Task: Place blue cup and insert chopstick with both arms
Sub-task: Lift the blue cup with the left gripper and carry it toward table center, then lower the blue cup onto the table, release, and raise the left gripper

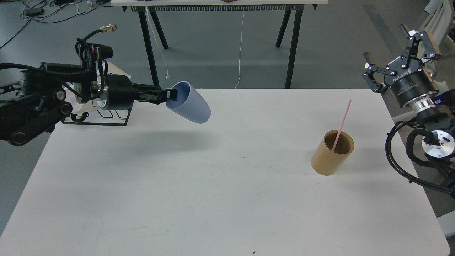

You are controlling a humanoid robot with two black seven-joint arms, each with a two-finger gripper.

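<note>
My left gripper [170,96] is shut on the rim of the pale blue cup [192,105] and holds it tilted in the air above the far left part of the white table [213,199]. The pink chopstick [342,122] stands leaning in the tan wooden holder [332,153] at the right of the table. My right gripper [391,57] is open and empty, raised beyond the table's far right corner, apart from the chopstick.
A black wire rack [106,119] with white mugs stands at the table's far left edge, mostly hidden behind my left arm. A black-legged table [220,21] stands behind. A white chair [437,21] is at the far right.
</note>
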